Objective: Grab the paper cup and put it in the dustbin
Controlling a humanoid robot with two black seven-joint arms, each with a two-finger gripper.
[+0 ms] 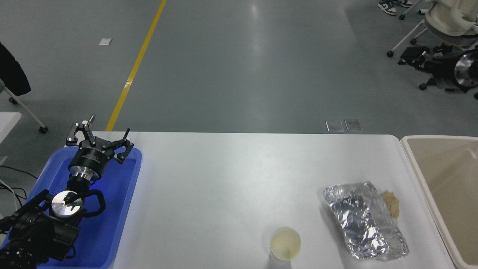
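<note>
The paper cup (285, 244) stands upright on the white table (224, 179) near its front edge, right of centre; it is small and white with a pale yellowish inside. The dustbin (444, 190) is a large beige bin off the table's right end, open at the top. My left gripper (101, 133) is open and empty, parked over the far end of the blue tray at the left. My right gripper is in view at the upper right, over the floor.
A wrinkly silver foil packet (364, 220) lies between the cup and the dustbin, with a small tan paper wad (391, 203) at its right side. A shallow blue tray (112, 209) lies under the left arm. Chairs and a person's shoes (388, 6) are at the far right.
</note>
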